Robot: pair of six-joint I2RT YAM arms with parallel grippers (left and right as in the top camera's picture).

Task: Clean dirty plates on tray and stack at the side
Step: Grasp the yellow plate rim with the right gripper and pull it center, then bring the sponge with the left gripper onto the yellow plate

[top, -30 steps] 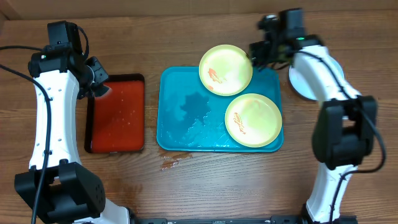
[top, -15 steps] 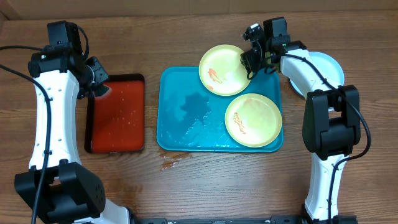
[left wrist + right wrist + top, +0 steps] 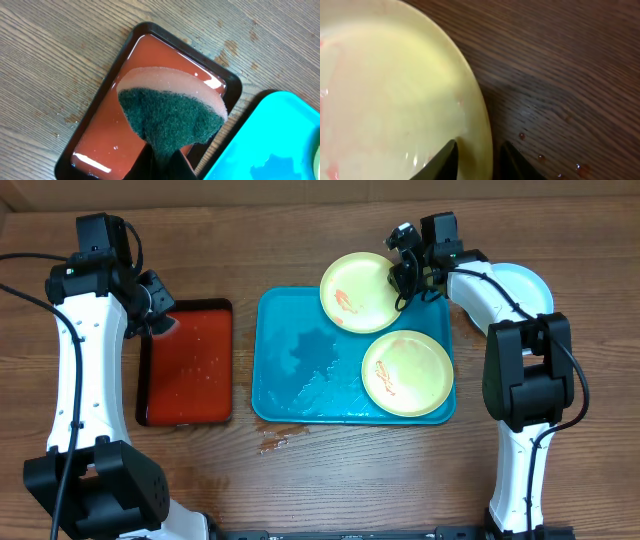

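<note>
Right gripper [image 3: 479,148]: jaws set narrow, not visibly clamped, straddling the rim of the smeared yellow-green plate [image 3: 355,290], which overhangs the turquoise tray's [image 3: 300,395] far edge. Left gripper [image 3: 162,161] clamps a sponge [image 3: 170,112] left of that tray. Risk: a thin, wet rim hold may slip and drop the plate. No legible writing.

Where I can pass
I find bare tabletop [image 3: 400,480] at the near edge; two plates [image 3: 407,373] block the tray's [image 3: 300,360] right half.
</note>
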